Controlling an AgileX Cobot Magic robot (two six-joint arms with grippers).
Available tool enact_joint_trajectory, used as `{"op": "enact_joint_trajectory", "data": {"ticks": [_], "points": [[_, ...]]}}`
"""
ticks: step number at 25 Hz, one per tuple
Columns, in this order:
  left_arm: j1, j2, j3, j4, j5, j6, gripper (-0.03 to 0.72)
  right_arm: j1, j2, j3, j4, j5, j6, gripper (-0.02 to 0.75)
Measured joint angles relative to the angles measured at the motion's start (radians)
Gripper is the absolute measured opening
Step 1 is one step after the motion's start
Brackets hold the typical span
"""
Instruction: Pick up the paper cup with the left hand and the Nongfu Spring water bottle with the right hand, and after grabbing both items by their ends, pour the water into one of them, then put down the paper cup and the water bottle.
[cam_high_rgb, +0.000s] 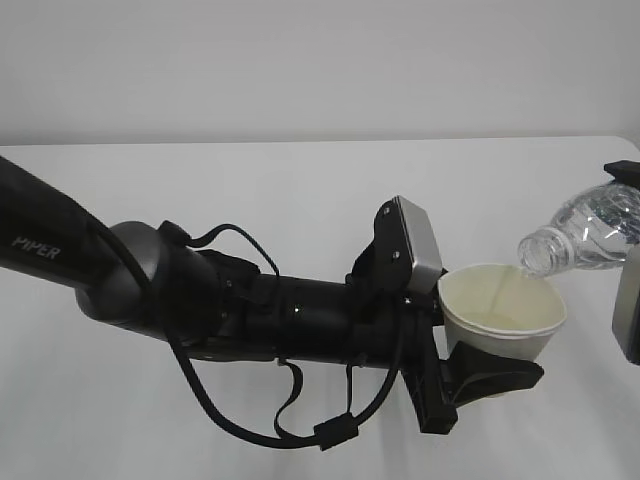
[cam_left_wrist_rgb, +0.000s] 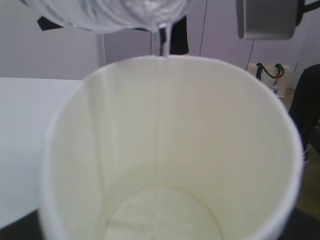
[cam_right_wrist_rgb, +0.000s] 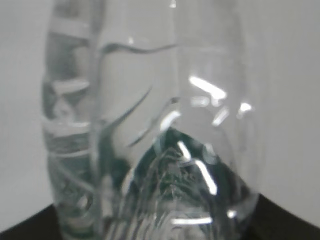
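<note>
The work surface is a plain white table (cam_high_rgb: 300, 200) against a pale wall. At left, the left hand (cam_high_rgb: 478, 375) reaches in horizontally, its fingers pinching the lower part of the cup (cam_high_rgb: 503, 312) and holding it upright above the table, mouth open and slightly tilted toward the camera. A thin stream of water (cam_high_rgb: 503, 290) falls from the bottle (cam_high_rgb: 585, 235) mouth, which sits just above the cup's far-right rim, and a shallow pool shows on the cup floor in the left wrist view. At right, the bottle lies tilted neck-down toward the cup, carried by the right hand (cam_high_rgb: 628, 290); its fingers are largely out of frame, but the bottle fills the right wrist view, so they are judged clamped on its base end. Risks: the stream lands close to the rim, so a small drift of either arm would spill onto the table; a steeper tilt could surge and overshoot; excess squeeze could buckle the thin cup wall.
</note>
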Motion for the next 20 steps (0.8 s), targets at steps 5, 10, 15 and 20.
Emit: {"op": "enact_joint_trajectory", "data": {"ticks": [5, 10, 15, 20], "points": [[0.000, 0.000, 0.000, 0.000, 0.000, 0.000, 0.463, 0.000, 0.000, 0.000, 0.000, -0.002, 0.000, 0.400], [0.000, 0.000, 0.000, 0.000, 0.000, 0.000, 0.463, 0.000, 0.000, 0.000, 0.000, -0.002, 0.000, 0.400], [0.000, 0.000, 0.000, 0.000, 0.000, 0.000, 0.463, 0.000, 0.000, 0.000, 0.000, -0.002, 0.000, 0.400], [0.000, 0.000, 0.000, 0.000, 0.000, 0.000, 0.463, 0.000, 0.000, 0.000, 0.000, -0.002, -0.002, 0.400]]}}
